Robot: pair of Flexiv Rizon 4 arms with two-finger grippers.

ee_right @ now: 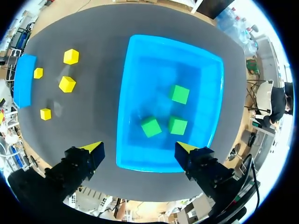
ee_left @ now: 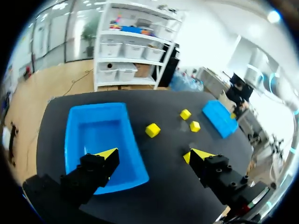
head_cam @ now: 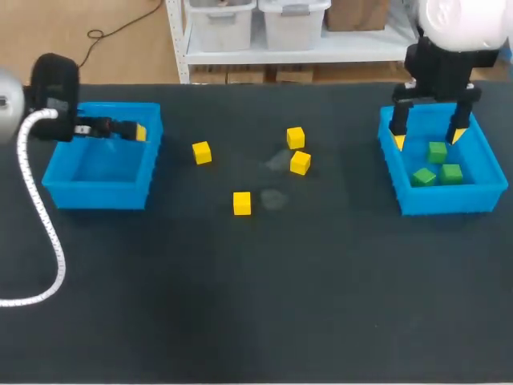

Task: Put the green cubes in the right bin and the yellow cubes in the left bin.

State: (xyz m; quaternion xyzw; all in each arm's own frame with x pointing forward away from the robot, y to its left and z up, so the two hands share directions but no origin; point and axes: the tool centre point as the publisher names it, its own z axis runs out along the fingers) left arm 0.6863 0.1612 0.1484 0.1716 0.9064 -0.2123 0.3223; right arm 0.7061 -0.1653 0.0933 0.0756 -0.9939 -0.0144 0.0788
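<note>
the left gripper (head_cam: 138, 131) hangs over the left bin (head_cam: 96, 192), its wrist lying sideways and its fingers spread wide, gripping nothing (the wrist view shows both yellow tips well apart). four yellow cubes (head_cam: 202, 152) lie loose on the table (head_cam: 240, 289) between the bins. the right gripper (head_cam: 429, 138) points straight down over the right bin (head_cam: 449, 204), fingers spread and touching nothing, above three green cubes (head_cam: 437, 151) inside it.

No legible text or labels
</note>
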